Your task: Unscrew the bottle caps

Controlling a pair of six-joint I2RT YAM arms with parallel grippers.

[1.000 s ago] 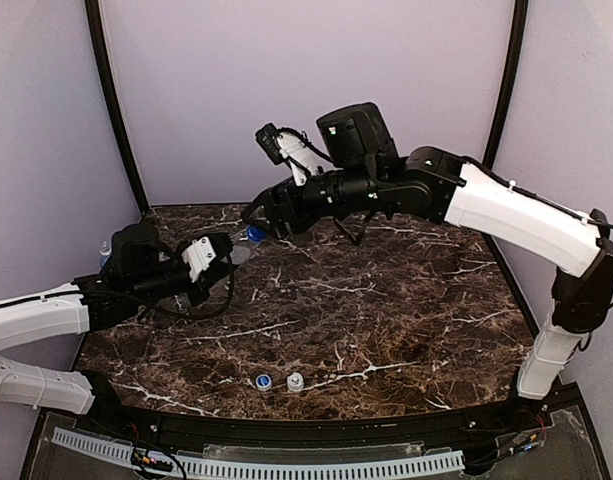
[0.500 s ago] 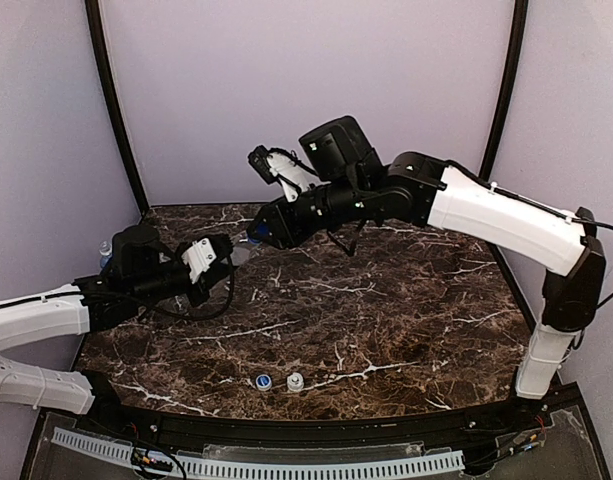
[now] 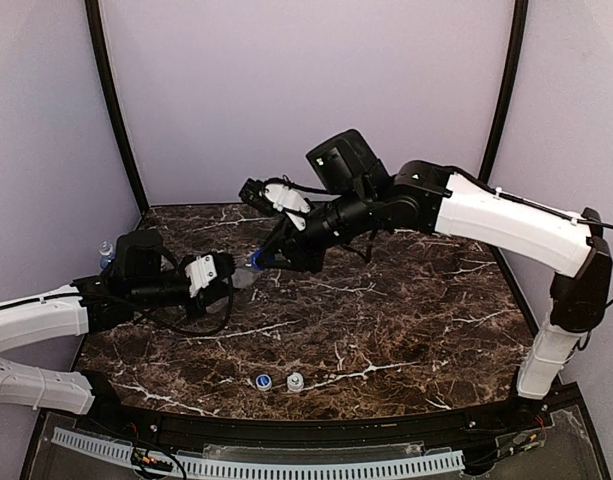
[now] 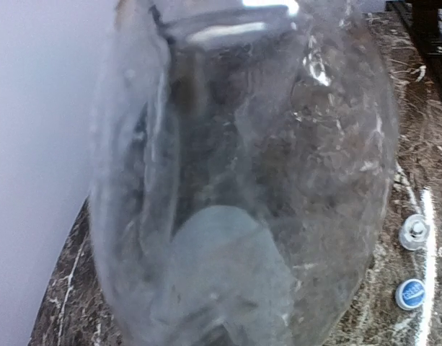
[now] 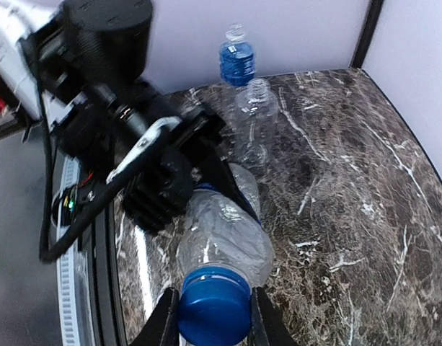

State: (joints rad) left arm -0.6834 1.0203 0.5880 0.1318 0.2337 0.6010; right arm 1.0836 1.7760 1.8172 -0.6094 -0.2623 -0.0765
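Observation:
A clear bottle (image 5: 226, 234) lies sideways above the table, its body held in my left gripper (image 3: 224, 272), which is shut on it. In the left wrist view the bottle (image 4: 242, 180) fills nearly the whole frame and hides the fingers. Its plain blue cap (image 5: 213, 303) points toward my right gripper (image 5: 213, 321), which is shut on it with one finger on each side. From above, the blue cap (image 3: 257, 260) sits between the two arms at the table's back left. Two loose caps lie near the front edge: a blue-and-white cap (image 3: 263, 381) and a white cap (image 3: 295, 381).
Two uncapped bottles stand at the left edge of the marble table (image 3: 406, 310): one with a blue label (image 5: 237, 61) and a plain clear one (image 5: 258, 108). The loose caps also show in the left wrist view, white (image 4: 414, 234) and blue-and-white (image 4: 410, 293). Purple walls enclose the back and sides.
My right gripper has closed on the blue cap. The right arm came down and toward the left arm, and the left gripper shifted the bottle slightly down and nearer.

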